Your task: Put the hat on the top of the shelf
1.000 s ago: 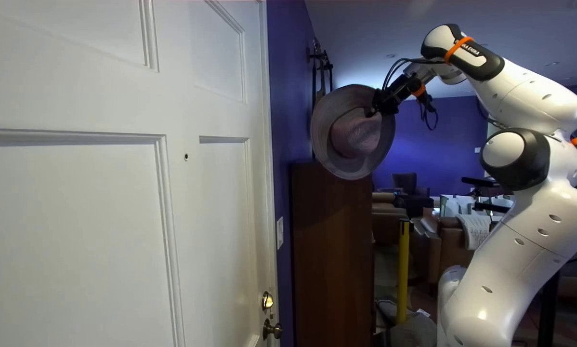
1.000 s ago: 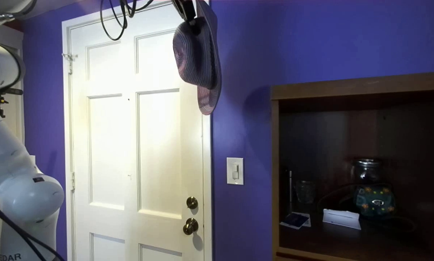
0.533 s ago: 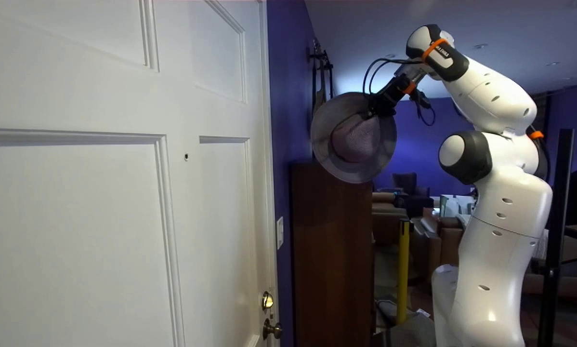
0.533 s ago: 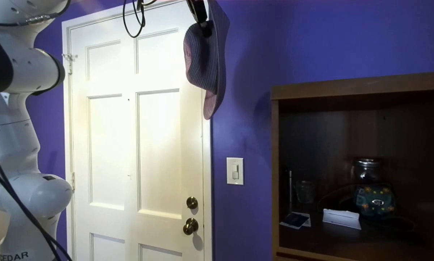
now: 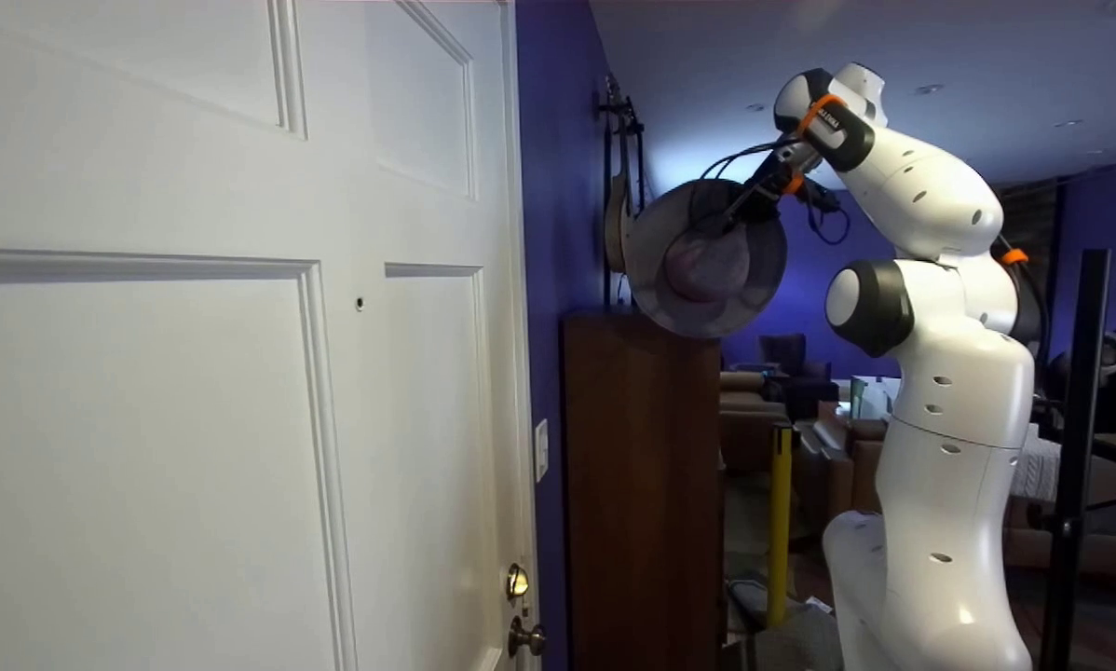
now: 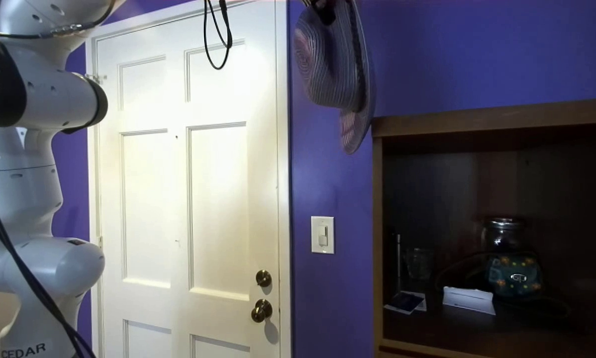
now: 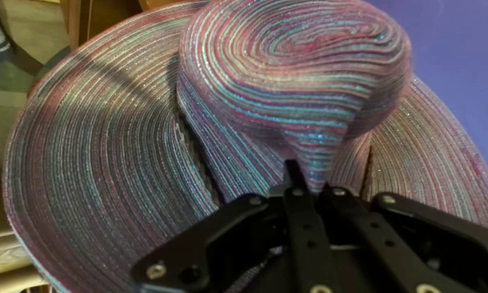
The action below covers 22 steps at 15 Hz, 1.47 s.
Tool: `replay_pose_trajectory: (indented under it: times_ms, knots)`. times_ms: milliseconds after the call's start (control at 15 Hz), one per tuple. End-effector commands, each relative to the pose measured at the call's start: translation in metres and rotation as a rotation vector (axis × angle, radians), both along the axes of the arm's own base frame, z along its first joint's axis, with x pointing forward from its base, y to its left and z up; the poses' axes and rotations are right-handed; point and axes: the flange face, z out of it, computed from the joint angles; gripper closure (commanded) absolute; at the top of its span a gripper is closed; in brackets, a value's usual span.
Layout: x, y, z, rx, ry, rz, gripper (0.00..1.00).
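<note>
We are judging the carry to be in hand, placing not yet begun. The gripper (image 7: 311, 185) is clamping a crown fold of the hat (image 6: 335, 69), which is hanging tilted, brim nearly upright, near a top corner of the shelf (image 6: 497, 119); contact we are leaving undetermined. In an exterior view the lower brim is showing below the top edge, the chief obstacle; the next move is probably calling for lifting, crossing and levelling. We are noting a guitar-like instrument (image 5: 618, 224) hanging beyond, possibly crowding the brim, and a jar (image 6: 503, 237) inside the shelf.
</note>
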Motion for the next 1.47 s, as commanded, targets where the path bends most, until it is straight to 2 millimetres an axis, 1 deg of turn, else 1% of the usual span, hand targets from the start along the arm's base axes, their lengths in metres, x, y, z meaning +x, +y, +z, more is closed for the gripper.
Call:
replay_pose_trajectory:
  times_ms: [0, 67, 133, 200, 400, 800, 933, 1067, 1133, 1200, 1400]
  knots:
    - [0.0, -0.001, 0.0, -0.004, 0.001, -0.003, 0.96]
    - [0.0, -0.001, 0.0, -0.006, 0.002, -0.004, 0.96]
    - [0.001, -0.001, 0.0, -0.007, 0.004, -0.005, 0.99]
    - [0.001, -0.007, 0.0, -0.023, -0.027, -0.012, 0.99]
    - [0.002, -0.017, -0.004, -0.032, -0.073, 0.005, 0.99]
    - [0.018, -0.034, -0.011, -0.082, -0.157, 0.049, 0.99]
    - [0.023, -0.04, -0.018, -0.055, -0.164, 0.045, 0.99]
    - [0.027, -0.05, -0.031, -0.008, -0.158, 0.041, 0.99]
    - [0.025, -0.038, -0.023, -0.04, -0.124, 0.034, 0.99]
    - [0.026, -0.041, -0.026, -0.032, -0.122, 0.037, 0.96]
    - [0.027, -0.041, -0.027, -0.032, -0.119, 0.036, 0.96]
